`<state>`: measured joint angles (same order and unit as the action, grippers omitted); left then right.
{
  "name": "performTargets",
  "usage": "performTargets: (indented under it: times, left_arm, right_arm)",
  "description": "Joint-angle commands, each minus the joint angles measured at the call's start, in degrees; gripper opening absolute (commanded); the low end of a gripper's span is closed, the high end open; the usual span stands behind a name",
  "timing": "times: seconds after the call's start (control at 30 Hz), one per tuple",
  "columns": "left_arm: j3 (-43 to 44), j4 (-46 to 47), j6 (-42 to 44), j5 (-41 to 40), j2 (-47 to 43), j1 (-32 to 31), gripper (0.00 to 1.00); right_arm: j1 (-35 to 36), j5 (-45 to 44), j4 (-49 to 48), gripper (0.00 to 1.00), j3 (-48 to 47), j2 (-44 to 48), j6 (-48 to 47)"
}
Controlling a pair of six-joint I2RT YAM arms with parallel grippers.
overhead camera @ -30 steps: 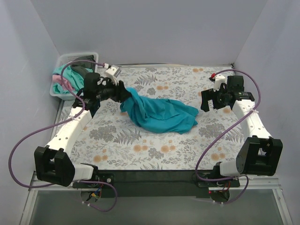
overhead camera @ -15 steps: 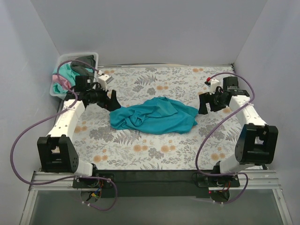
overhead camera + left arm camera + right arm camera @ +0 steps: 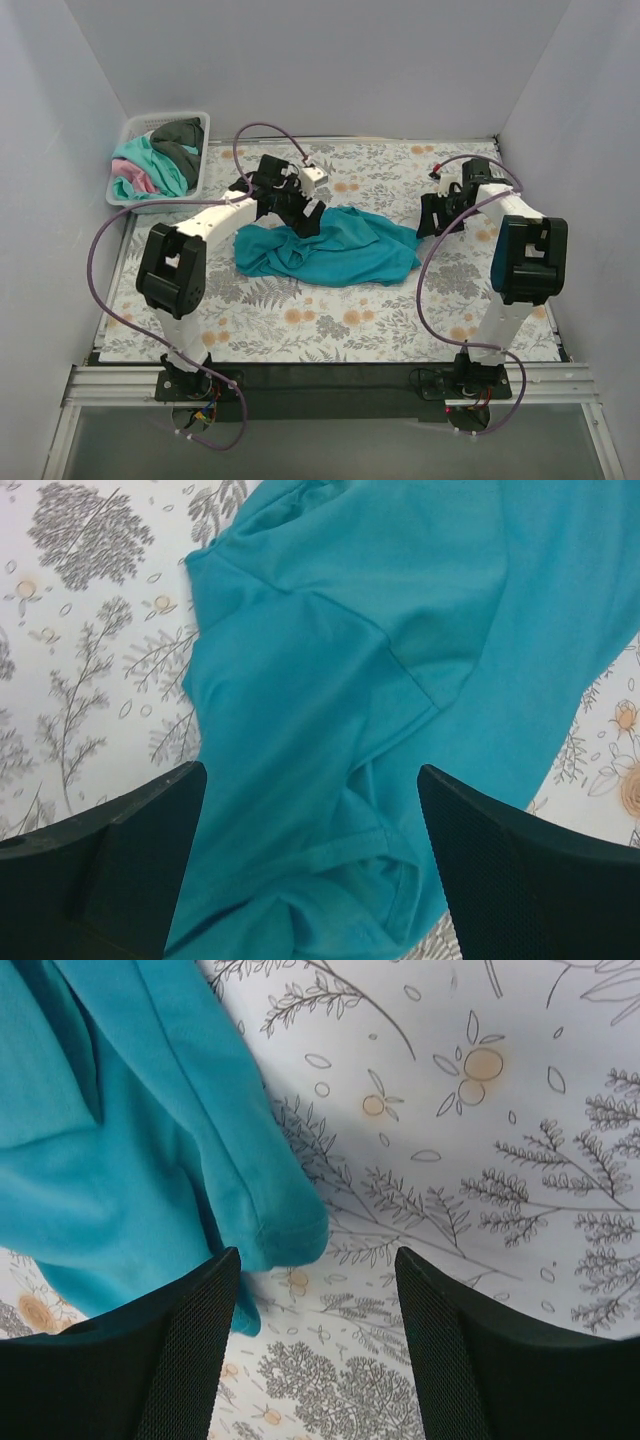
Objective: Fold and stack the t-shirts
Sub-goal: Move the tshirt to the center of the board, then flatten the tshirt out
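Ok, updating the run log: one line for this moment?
left tool open above teal shirt | right tool open at its edge | shirt crumpled

Robot lab booth: blank white walls (image 3: 320, 60), floral-covered table (image 3: 330, 325), base rail (image 3: 120, 381).

We see the teal-blue t-shirt (image 3: 330, 700), soft matt knit cloth with stitched hems, between the fingers (image 3: 500, 880) of the left gripper (image 3: 310, 773) — black, matt, finely dimpled — beyond the right gripper (image 3: 318, 1260), the table cover (image 3: 480, 1160), smooth, printed

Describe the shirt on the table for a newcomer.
On the floral table cover, look at the middle: a crumpled teal-blue t-shirt lies there. It is the only shirt on the cover; the other shirts are heaped in the white basket, far left.
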<state>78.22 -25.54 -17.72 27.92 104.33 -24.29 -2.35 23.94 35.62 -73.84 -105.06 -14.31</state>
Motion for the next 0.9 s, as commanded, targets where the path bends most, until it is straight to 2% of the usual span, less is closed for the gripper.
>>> performTargets:
  times: [0.0, 0.17, 0.2, 0.23, 0.3, 0.33, 0.37, 0.4, 0.43, 0.5, 0.63, 0.77, 0.87]
  left_arm:
    - [4.0, 2.2, 1.3, -3.3, 2.4, -2.0, 0.81]
    - [5.4, 3.7, 0.1, -4.5, 6.3, -3.9, 0.81]
    - [5.5, 4.1, -0.3, -4.6, 6.8, -4.1, 0.8]
    - [5.8, 4.4, -0.7, -4.5, 7.6, -4.4, 0.72]
    - [7.0, 4.3, -1.5, -4.3, 8.2, -4.4, 0.52]
    - [7.5, 4.2, -2.8, -4.8, 8.2, -4.2, 0.28]
    - [8.5, 3.6, -3.0, -4.8, 7.7, -3.9, 0.14]
    - [8.9, 2.6, -3.6, -4.2, 7.2, -2.8, 0.04]
    - [9.1, 2.3, -4.3, -3.5, 6.4, -1.8, 0.0]
    - [9.2, 1.7, -6.9, -0.5, 3.9, 0.5, 0.0]
    - [8.9, 0.4, -10.1, 3.2, 1.1, 9.7, 0.0]
    - [9.5, 0.3, -10.7, 2.1, 2.3, 14.5, 0.0]
    - [12.3, 1.3, -14.7, 1.9, 5.7, 17.3, 0.0]
  right_arm:
    - [0.0, 3.1, -1.3, 0.59, -3.8, -2.9, 2.1]
    - [0.0, 6.6, -1.3, 0.5, -4.6, -6.3, 2.4]
    - [0.0, 7.8, -1.2, 0.44, -4.7, -6.5, 2.4]
    - [0.0, 8.4, -1.2, 0.39, -4.7, -6.7, 2.4]
    - [0.0, 9.7, -1.0, 0.17, -4.7, -6.8, 2.5]
    - [0.0, 9.8, -0.9, 0.05, -4.6, -6.6, 2.4]
    - [-0.2, 9.7, -0.8, 0.01, -4.6, -5.6, 2.4]
    - [-0.5, 10.0, -0.8, 0.01, -4.0, -5.0, 2.2]
    - [-0.8, 9.8, -0.9, 0.01, -3.7, -4.1, 1.9]
    - [-2.4, 9.3, -0.9, 0.01, -2.9, -1.4, 1.5]
    - [-5.5, 8.2, -0.6, 0.01, -1.0, 2.7, -0.2]
    - [-6.9, 5.5, -0.4, 0.01, 0.3, 5.0, -2.9]
    - [-7.1, 4.4, -0.2, 0.01, 0.0, 4.8, -3.9]
